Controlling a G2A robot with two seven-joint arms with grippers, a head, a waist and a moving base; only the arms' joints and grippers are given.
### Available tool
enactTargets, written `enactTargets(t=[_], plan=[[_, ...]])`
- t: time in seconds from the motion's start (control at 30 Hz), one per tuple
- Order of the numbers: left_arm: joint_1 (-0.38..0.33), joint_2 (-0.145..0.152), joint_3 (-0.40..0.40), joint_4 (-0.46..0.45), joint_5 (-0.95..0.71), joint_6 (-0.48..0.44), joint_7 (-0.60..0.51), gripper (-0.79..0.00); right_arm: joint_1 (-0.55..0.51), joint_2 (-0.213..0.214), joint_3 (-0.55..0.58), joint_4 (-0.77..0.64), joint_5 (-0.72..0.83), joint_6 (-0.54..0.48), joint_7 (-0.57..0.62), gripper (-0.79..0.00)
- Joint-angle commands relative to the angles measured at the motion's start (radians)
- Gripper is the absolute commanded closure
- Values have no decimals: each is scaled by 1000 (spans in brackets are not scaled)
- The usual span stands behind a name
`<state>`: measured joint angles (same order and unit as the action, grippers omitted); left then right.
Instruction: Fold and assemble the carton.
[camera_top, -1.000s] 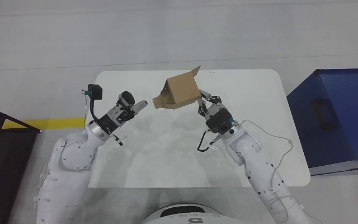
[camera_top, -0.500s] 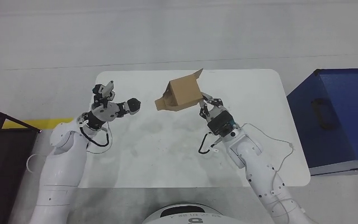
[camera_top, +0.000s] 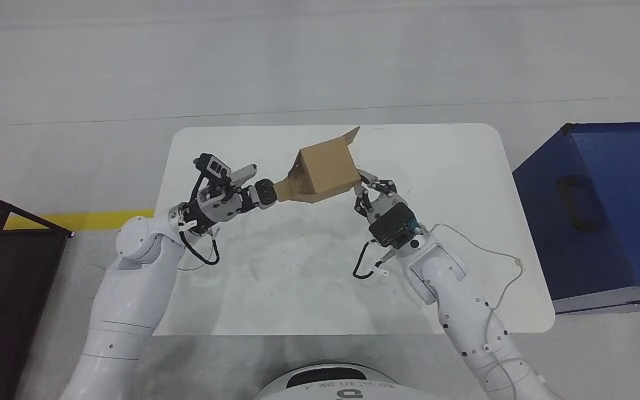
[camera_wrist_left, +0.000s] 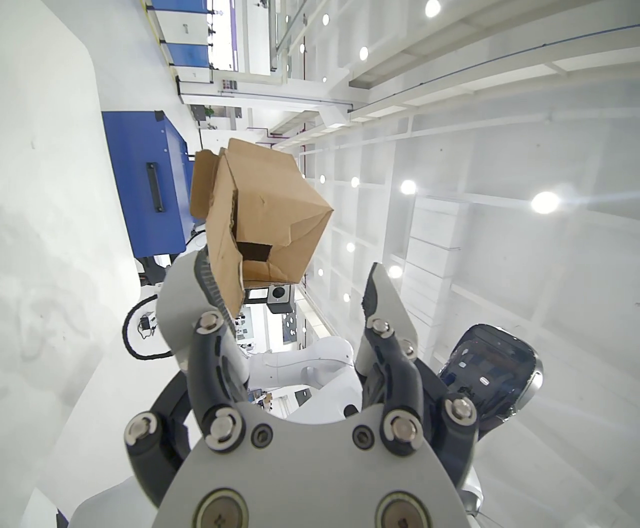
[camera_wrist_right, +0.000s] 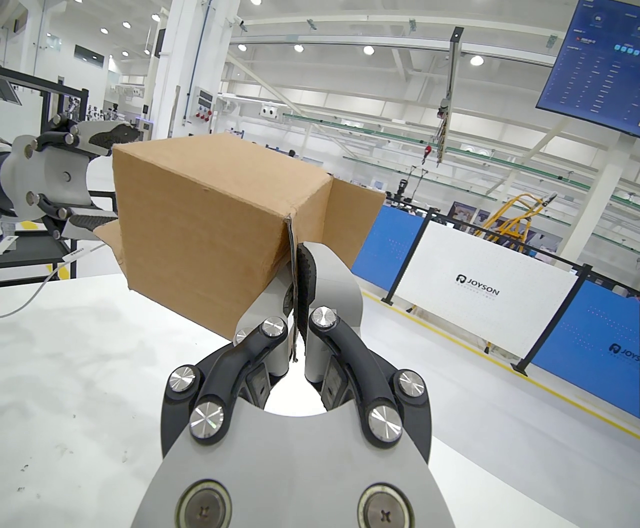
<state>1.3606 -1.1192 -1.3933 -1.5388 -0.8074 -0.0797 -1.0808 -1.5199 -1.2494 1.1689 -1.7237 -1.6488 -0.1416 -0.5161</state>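
A brown carton (camera_top: 322, 172) hangs above the back middle of the white table (camera_top: 300, 290), with loose flaps at both ends. My right gripper (camera_top: 361, 188) is shut on a side wall edge of the carton (camera_wrist_right: 200, 225), its fingers (camera_wrist_right: 320, 280) pinching the cardboard. My left gripper (camera_top: 270, 191) is open at the carton's left end. In the left wrist view the carton (camera_wrist_left: 265, 215) sits just past the left gripper (camera_wrist_left: 295, 285), one finger (camera_wrist_left: 212, 285) beside a hanging flap. The left gripper (camera_wrist_right: 97, 180) also appears beyond the carton in the right wrist view.
A blue bin (camera_top: 585, 215) stands off the table's right side. A black frame (camera_top: 20, 270) is on the floor at the left, by a yellow floor line (camera_top: 90, 218). Cables hang from both wrists over the table.
The left wrist has rolled over and its gripper has moved right, up to the carton's left end flaps. The right gripper and carton have barely shifted.
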Motion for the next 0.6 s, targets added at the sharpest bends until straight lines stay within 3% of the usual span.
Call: enactTargets(t=[0.0,0.53,0.57], plan=[[-4,1,5,-2,23,1,3,-366,-2,0,0,-1,-2,1,1,0],[3,1,14,-25,43,-36,7,-391,-14,5,-3,-6,-33,-18,9,0],[2,1,16,-25,45,-38,6,-428,-13,5,-6,-6,-39,-19,12,0]])
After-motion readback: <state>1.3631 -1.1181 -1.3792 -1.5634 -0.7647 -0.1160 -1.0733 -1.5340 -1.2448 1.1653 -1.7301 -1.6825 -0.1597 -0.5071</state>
